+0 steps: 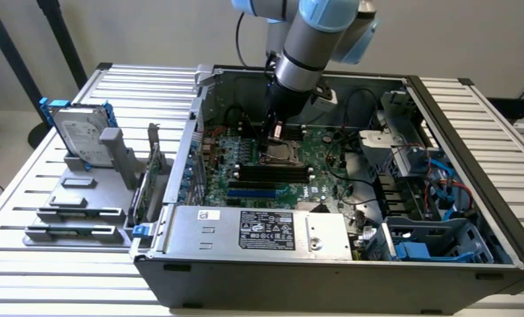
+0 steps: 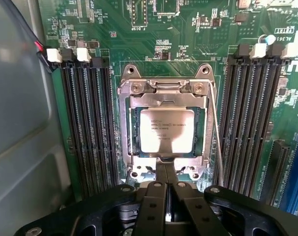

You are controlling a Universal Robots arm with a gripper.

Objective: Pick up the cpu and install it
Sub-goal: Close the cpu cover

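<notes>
Cpu (image 2: 167,130) lies flat in its socket on the green board (image 2: 188,44), printed grey top facing up, the metal socket frame (image 2: 125,129) around it; picking up and seating look done to me, though I cannot tell whether the frame is locked down. A pale wall (image 1: 138,33) stands behind; a slatted metal tabletop (image 1: 482,125) carries the open computer case (image 1: 332,281); on the exterior view's left a hard drive (image 1: 79,135) stands upright in grey holder blocks (image 1: 77,212); inside the case, black memory slots (image 2: 87,128) run on either side of the socket; smallest, the pincer (image 2: 166,172) is narrow, tips together, apparently holding nothing, just beside the cpu's edge.
</notes>
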